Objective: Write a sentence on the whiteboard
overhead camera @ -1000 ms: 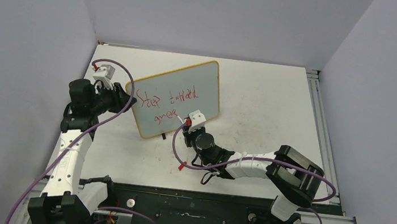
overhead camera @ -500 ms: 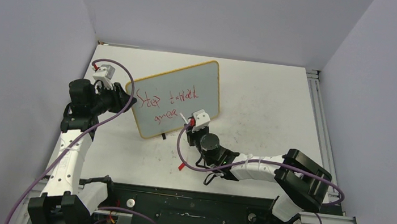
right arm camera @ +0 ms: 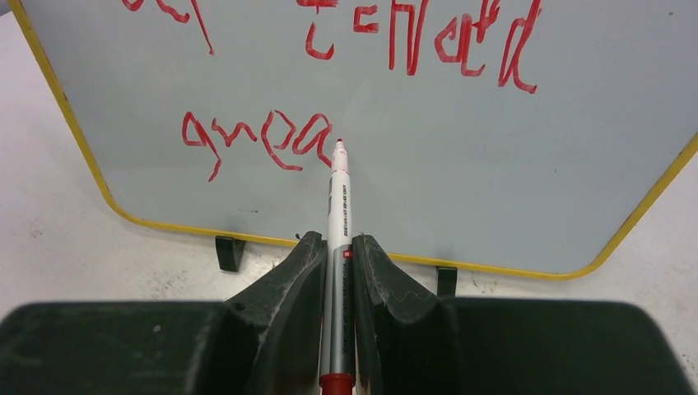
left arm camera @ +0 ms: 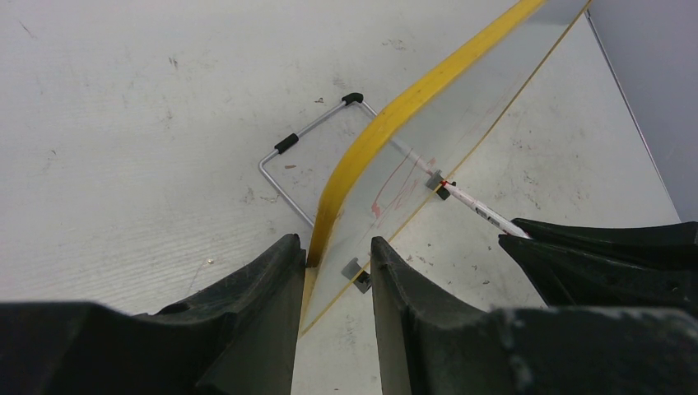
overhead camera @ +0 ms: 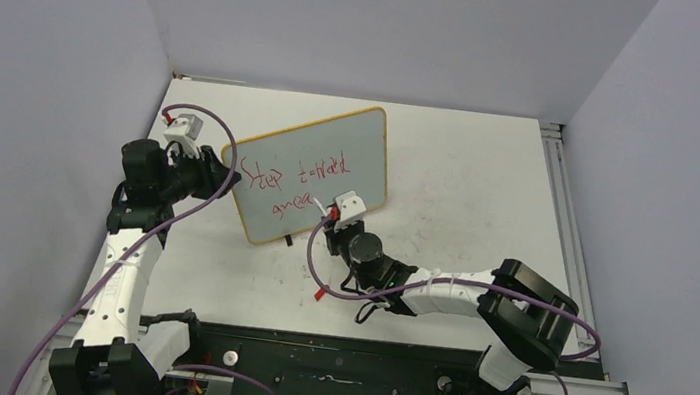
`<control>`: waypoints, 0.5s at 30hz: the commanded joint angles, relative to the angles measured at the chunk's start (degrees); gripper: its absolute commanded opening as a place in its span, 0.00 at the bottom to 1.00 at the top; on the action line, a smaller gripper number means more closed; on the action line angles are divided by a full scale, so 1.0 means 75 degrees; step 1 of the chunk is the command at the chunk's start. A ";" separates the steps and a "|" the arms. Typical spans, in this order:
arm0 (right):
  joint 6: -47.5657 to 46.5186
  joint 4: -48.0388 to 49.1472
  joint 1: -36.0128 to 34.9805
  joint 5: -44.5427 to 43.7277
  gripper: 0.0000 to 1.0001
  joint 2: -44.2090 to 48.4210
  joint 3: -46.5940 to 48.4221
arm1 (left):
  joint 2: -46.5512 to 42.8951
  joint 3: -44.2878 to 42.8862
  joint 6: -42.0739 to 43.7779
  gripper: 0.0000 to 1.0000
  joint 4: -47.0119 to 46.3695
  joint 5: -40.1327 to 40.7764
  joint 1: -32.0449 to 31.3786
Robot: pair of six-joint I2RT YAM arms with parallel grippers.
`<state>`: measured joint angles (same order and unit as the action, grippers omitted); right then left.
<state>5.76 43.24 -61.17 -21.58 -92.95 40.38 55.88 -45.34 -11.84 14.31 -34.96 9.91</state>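
Rightward and back again, the right gripper (right arm camera: 337, 243) has shifted slightly along the whiteboard (overhead camera: 352, 147) over the last second, ending close to where it began; the left gripper (left arm camera: 336, 247) has not moved; the right gripper's blunt black fingers are pressed tight on the marker (right arm camera: 338, 210), a slim white-and-grey cylinder whose red tip appears to touch the whiteboard just past the last letter of the lower line; the sentence (right arm camera: 428, 45) is thin, uneven red script in two lines, the lower reading roughly "grea"; the whiteboard, smooth pale grey with rounded corners and a thin yellow frame, stands tilted on small black feet (right arm camera: 229, 252) on the scuffed white table (overhead camera: 469, 182); the left gripper's matte black fingers stand partly apart, at the whiteboard's yellow side edge; behind the whiteboard a bent wire stand (left arm camera: 276, 169) with black sleeves rests on the table
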 commanded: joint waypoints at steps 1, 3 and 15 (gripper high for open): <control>-0.0008 0.0307 0.0037 0.0091 0.05 -0.0125 0.0320 | -0.0137 -0.0036 -0.0009 0.33 -0.0337 -0.0167 0.0044; 0.0011 0.0295 0.0055 0.0089 0.05 -0.0153 0.0345 | -0.0138 -0.0036 -0.0004 0.33 -0.0337 -0.0167 0.0053; 0.0209 0.0168 0.0184 -0.0236 0.05 -0.0167 0.0358 | -0.0127 -0.0036 -0.0004 0.33 -0.0343 -0.0164 0.0048</control>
<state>6.13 43.03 -60.36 -21.89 -93.60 40.99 55.88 -45.34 -11.84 14.28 -34.98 9.91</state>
